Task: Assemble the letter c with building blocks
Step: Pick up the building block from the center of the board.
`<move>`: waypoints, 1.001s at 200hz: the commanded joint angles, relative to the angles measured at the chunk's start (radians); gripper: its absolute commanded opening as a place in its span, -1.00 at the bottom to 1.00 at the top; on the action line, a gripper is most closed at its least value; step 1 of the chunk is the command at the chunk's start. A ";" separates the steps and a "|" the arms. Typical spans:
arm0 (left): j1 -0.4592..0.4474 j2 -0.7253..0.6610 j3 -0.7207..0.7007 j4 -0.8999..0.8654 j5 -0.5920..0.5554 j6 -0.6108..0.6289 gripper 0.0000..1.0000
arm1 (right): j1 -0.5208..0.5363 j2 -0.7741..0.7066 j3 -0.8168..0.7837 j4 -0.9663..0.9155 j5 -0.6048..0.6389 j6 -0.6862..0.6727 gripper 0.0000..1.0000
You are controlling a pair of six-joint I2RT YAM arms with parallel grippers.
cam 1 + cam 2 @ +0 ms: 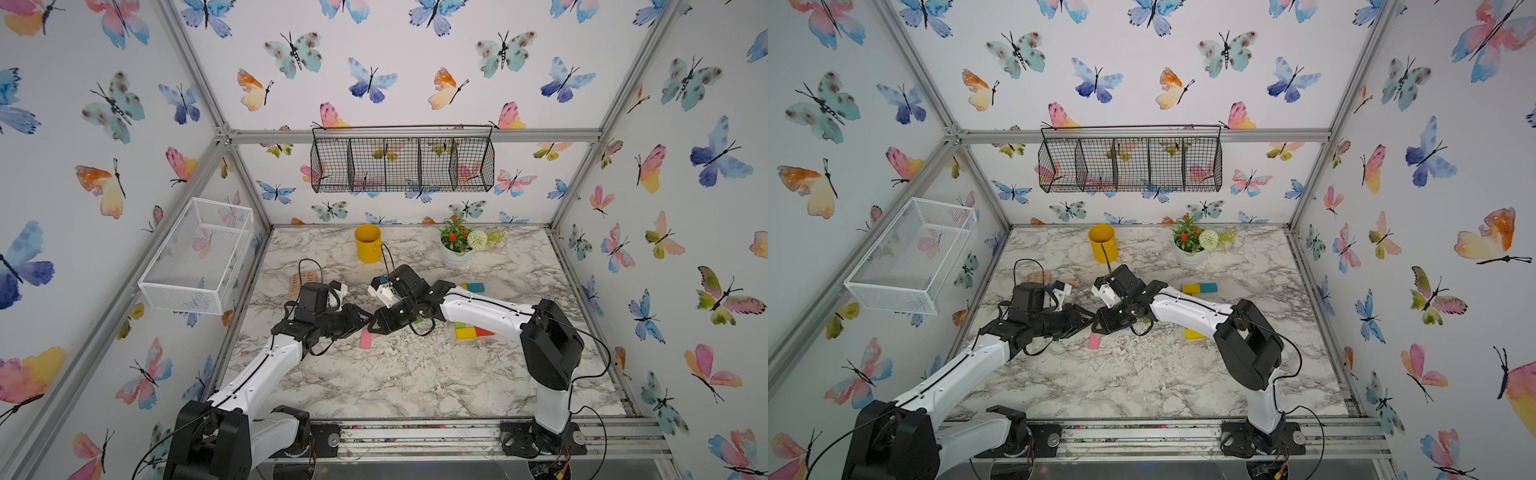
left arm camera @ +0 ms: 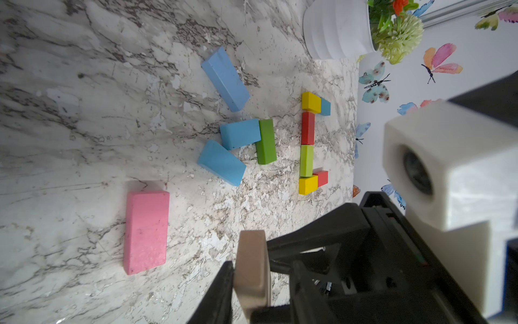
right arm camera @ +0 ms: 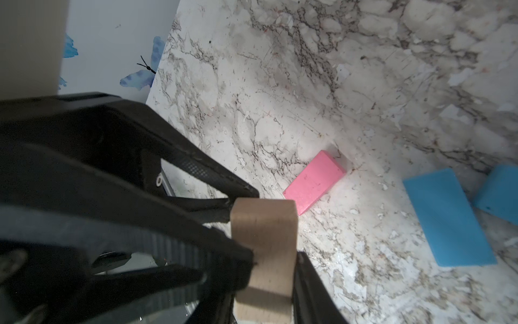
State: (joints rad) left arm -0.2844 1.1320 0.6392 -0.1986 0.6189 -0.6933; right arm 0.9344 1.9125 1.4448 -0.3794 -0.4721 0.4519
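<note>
In both top views my two arms reach in from the near rail and meet nose to nose over the middle of the marble table. The left arm runs up on a diagonal, with its wrist bent level and pointing right. The right arm stands tall at its base, folds at the elbow and lays its white forearm out to the left. The left gripper and the right gripper are tip to tip, just above the pink block, which lies flat on the table. What sits between them is hidden from up here.

Left wrist view: there it is, the tan block, on edge and up off the marble. One of my left fingers lies against one face, and the right gripper's black frame is on the other side. Whether my left pair truly pinches it, I cannot tell. Beyond lie the blue blocks and a green block in a loose cluster. Further off is a row of small blocks in yellow, red and light green.

Right wrist view: my right fingers are clamped on the tan block. The left gripper's two black fingers come in from the side and reach its edge.
</note>
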 commanded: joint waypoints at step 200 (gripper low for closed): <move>0.050 0.249 0.113 0.019 0.124 0.307 -0.88 | -0.036 -0.214 -0.133 -0.053 0.258 -0.020 0.30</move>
State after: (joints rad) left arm -0.2752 1.3205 0.6827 -0.1352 0.6472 -0.5659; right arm 0.9188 1.7569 1.3670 -0.4110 -0.2779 0.4503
